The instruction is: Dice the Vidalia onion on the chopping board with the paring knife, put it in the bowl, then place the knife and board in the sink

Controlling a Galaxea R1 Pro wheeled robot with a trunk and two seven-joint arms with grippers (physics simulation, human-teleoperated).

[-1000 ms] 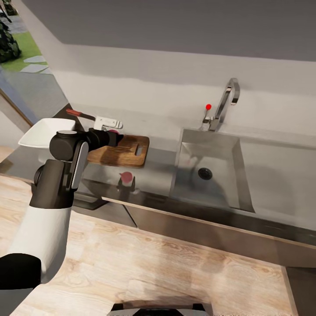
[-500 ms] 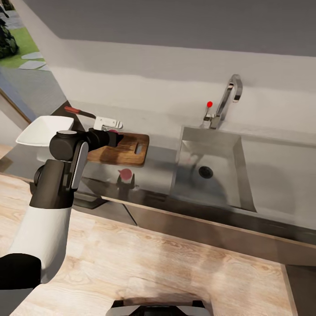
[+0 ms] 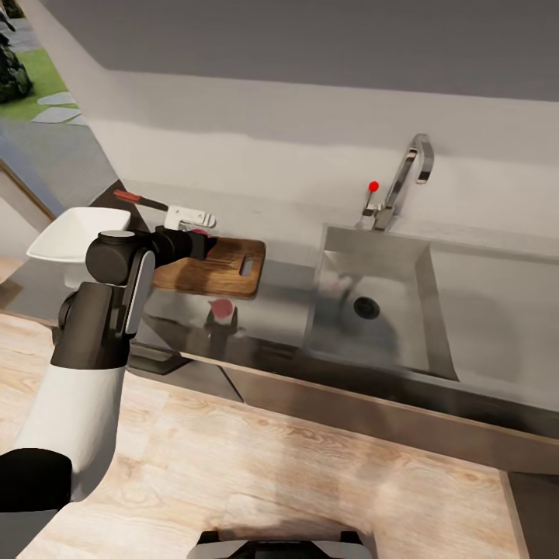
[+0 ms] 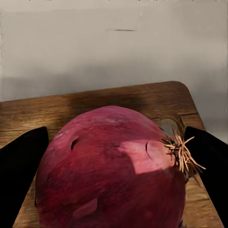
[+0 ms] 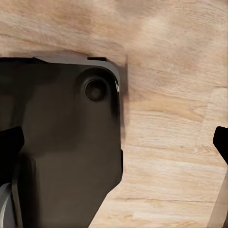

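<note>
Compared against the two earlier head frames: left arm pose unchanged relative to the board; only a slight shift of the whole picture, read as camera drift, not object motion. No real progress in the last second.

Left gripper clamped on the Vidalia onion, dark fingers pressed to either flank, root tuft turned toward one side. Onion held well above the chopping board, near the end with the slot handle hole. Pinkish blob on the countertop front read as the onion's reflection.

Paring knife lying behind the board, beside the white bowl, red handle pointing away from the sink. Sink basin seen with only its drain, so extraction step judged done.

Right gripper: fingertips at opposite edges of its wrist view, spread wide, nothing between them, aimed down at wooden floor and a dark part of the robot's base.

Judgement: hold phase before set-down. Next: lower the onion to the board, release, fetch the knife. Risk: round bulb rolling off once released.
</note>
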